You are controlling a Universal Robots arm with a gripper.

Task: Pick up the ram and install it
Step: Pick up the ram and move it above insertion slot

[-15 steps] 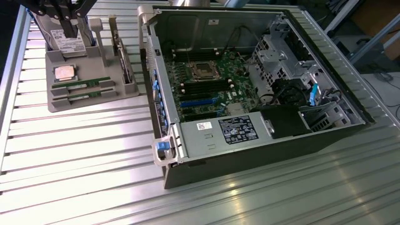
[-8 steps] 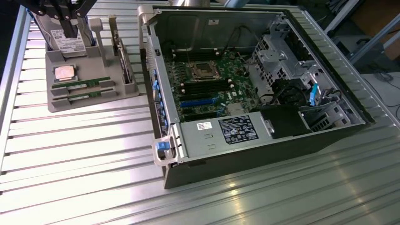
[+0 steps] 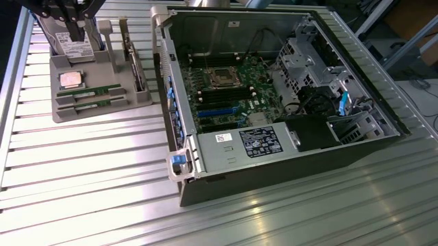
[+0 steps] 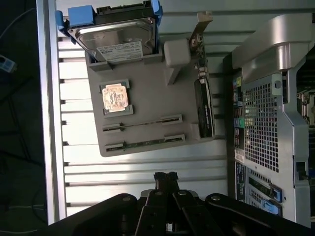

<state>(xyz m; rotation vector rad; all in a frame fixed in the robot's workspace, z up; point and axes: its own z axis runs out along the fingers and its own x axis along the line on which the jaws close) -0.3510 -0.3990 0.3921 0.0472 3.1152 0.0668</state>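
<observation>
A: Position of the ram (image 3: 91, 93)?

B: On its long edge in a slot of the grey holder (image 3: 61, 115), upper left of the exterior view, beside a twin stick (image 3: 91, 105), just below the square CPU chip (image 3: 71, 80). Untouched.

A: And the gripper (image 4: 166, 176)?

B: Jaws clenched together, grasping nothing, well apart from the ram, over the slatted metal worktop (image 3: 82, 169).

A: Anything else?

B: Hard drive (image 3: 68, 41) upright at the holder's upper end in the exterior view. Open computer case (image 3: 287, 177) at the exterior view's right, motherboard (image 3: 233, 97) exposed.
</observation>
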